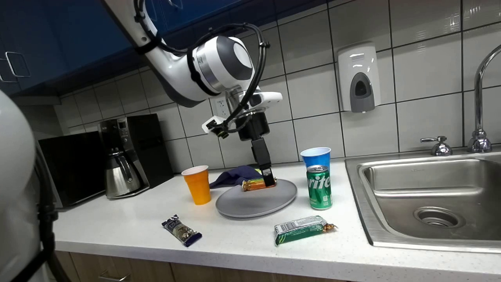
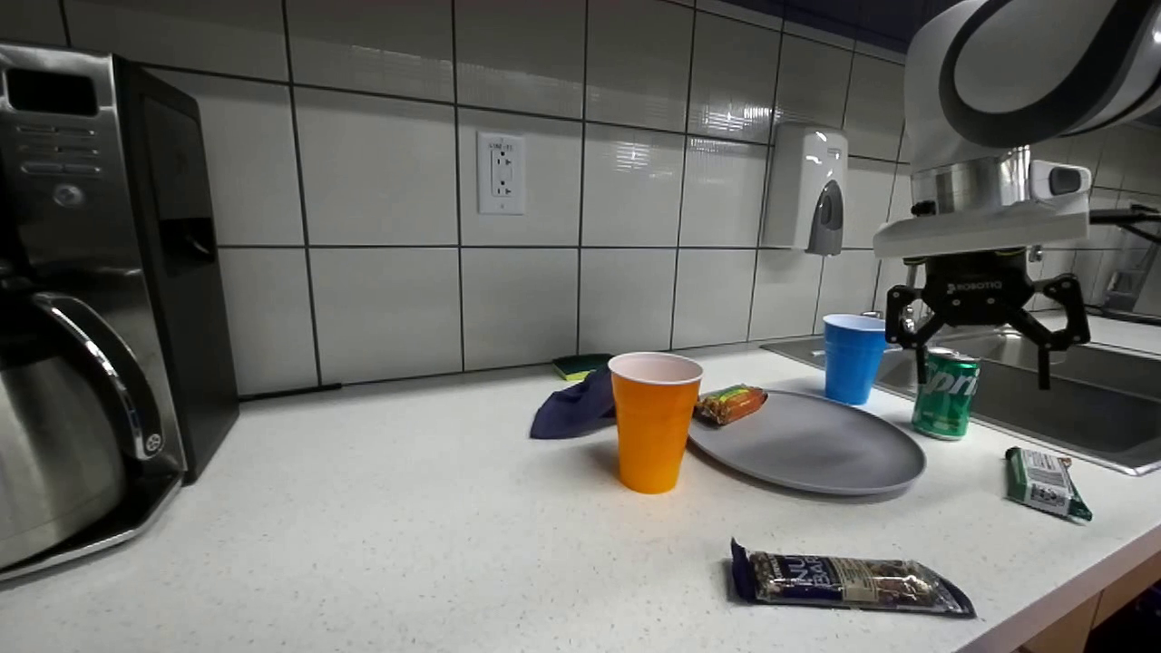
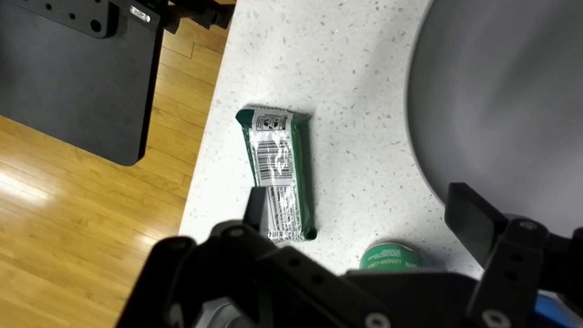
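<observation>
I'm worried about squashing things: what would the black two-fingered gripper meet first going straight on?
Likely the rectangular green-wrapped bar, beneath one finger; depth is unclear, so perhaps the white countertop.

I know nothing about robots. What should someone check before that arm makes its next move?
1. Fingers apart and holding nothing: ok.
2. Green bar midway between the fingers: not ok; in the wrist view it lies towards one of them.
3. Soda can upright: ok.
4. Orange cup and blue cup upright: ok.
5. Orange-wrapped snack on the gray plate: ok, near its edge.
6. Cups empty: cannot tell; no view shows their bottoms.
</observation>
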